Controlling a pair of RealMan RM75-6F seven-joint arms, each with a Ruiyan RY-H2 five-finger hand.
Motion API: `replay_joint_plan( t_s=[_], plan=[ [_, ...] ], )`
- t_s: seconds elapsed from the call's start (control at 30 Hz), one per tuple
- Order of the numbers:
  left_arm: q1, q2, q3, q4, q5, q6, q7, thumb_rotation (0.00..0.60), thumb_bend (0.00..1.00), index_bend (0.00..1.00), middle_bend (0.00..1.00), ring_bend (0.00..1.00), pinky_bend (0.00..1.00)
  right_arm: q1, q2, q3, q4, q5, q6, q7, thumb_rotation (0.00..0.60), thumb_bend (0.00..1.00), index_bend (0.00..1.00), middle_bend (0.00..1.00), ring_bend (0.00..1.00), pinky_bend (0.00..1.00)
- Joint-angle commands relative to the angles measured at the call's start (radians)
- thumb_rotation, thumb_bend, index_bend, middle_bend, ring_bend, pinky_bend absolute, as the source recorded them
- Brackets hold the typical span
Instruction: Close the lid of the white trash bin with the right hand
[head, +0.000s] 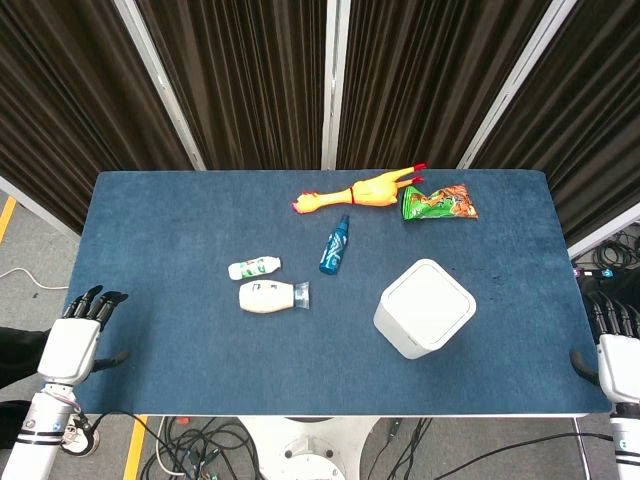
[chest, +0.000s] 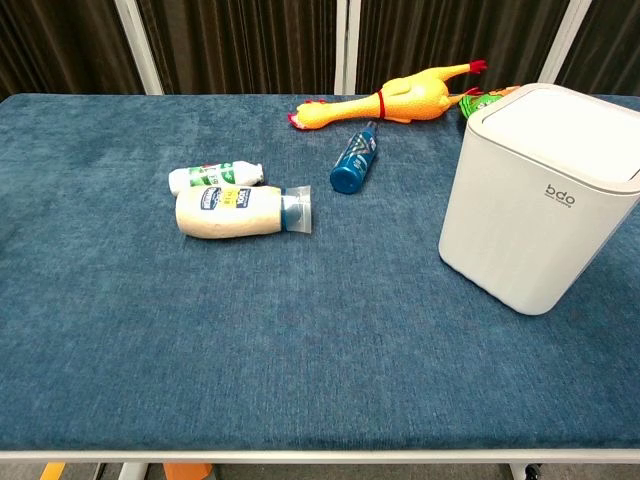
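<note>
The white trash bin (head: 425, 308) stands on the blue table right of centre, its flat lid (chest: 572, 128) lying closed on top. My right hand (head: 615, 352) is off the table's right edge, well away from the bin, fingers apart and holding nothing. My left hand (head: 76, 337) hangs past the table's left front corner, fingers spread and empty. Neither hand shows in the chest view.
A rubber chicken (head: 365, 190) and a green snack bag (head: 438, 202) lie at the back. A blue spray bottle (head: 334, 245) lies mid-table. Two white bottles (head: 254, 268) (head: 270, 296) lie left of centre. The table edge (head: 340, 414) runs along the front.
</note>
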Motion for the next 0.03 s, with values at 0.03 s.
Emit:
replay_joint_plan(
  t_s=[0.03],
  plan=[
    [0.001, 0.001, -0.001, 0.003, 0.001, 0.003, -0.004, 0.6, 0.0, 0.2, 0.18, 0.07, 0.18, -0.002, -0.021, 0.01, 0.023, -0.015, 0.003, 0.02, 0.6, 0.18, 0.0, 0.0, 0.0, 0.0]
  ],
)
